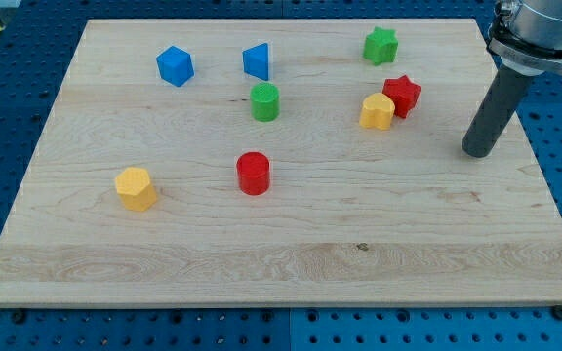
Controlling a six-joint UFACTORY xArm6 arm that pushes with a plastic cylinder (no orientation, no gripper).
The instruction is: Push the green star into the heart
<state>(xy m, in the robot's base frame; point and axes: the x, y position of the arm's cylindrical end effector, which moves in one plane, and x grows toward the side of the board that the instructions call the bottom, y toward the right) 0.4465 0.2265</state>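
The green star (pixel 381 45) lies near the view's top, right of centre. Two yellow blocks are on the board: one (pixel 378 111) below the green star, touching a red star (pixel 402 95), and one (pixel 136 188) at the lower left. I cannot tell for sure which of them is the heart; the one by the red star looks more heart-like. My tip (pixel 477 153) rests on the board at the right. It is well to the right of and below the green star and touches no block.
A blue block (pixel 175 65) and a blue triangle (pixel 257 60) lie at the upper left. A green cylinder (pixel 264 101) sits below the triangle, and a red cylinder (pixel 254 173) lies near the middle. The wooden board's right edge (pixel 540 156) is close to my tip.
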